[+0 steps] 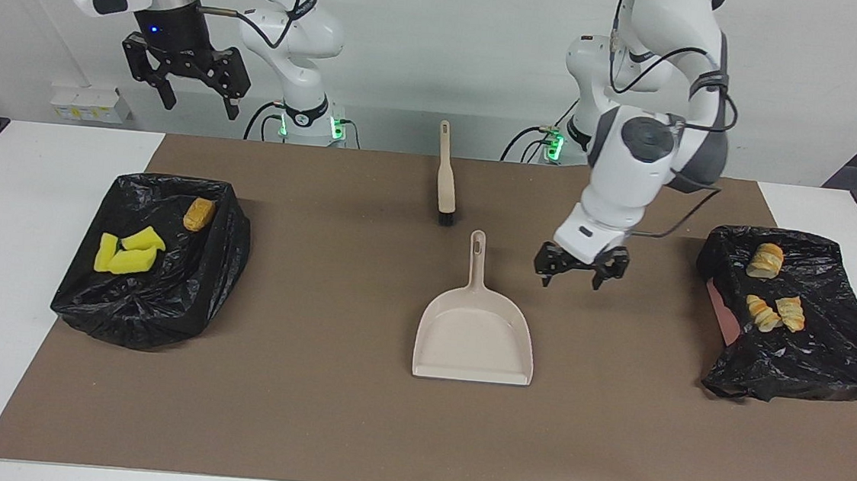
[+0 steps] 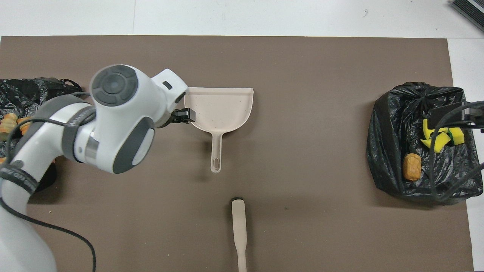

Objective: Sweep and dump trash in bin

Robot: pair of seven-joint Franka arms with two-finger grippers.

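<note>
The beige dustpan [image 1: 474,336] [image 2: 219,109] lies empty mid-mat, its handle pointing toward the robots. My left gripper [image 1: 572,281] [image 2: 185,115] hangs open and holds nothing, low over the mat beside that handle. The brush [image 1: 446,177] [image 2: 239,230] lies nearer the robots. Yellow wedges [image 1: 129,251] [image 2: 440,138] and a tan lump [image 1: 199,214] [image 2: 411,167] of trash lie in the black-bagged bin [image 1: 221,255] [image 2: 385,151] at the right arm's end. My right gripper [image 1: 201,108] is open and empty, raised high over that bin.
A second black-bagged bin [image 1: 832,356] [image 2: 22,88] at the left arm's end holds three bread pieces [image 1: 766,260] [image 2: 9,122]. The brown mat [image 1: 308,414] covers most of the white table. The left arm's elbow hides part of the mat in the overhead view.
</note>
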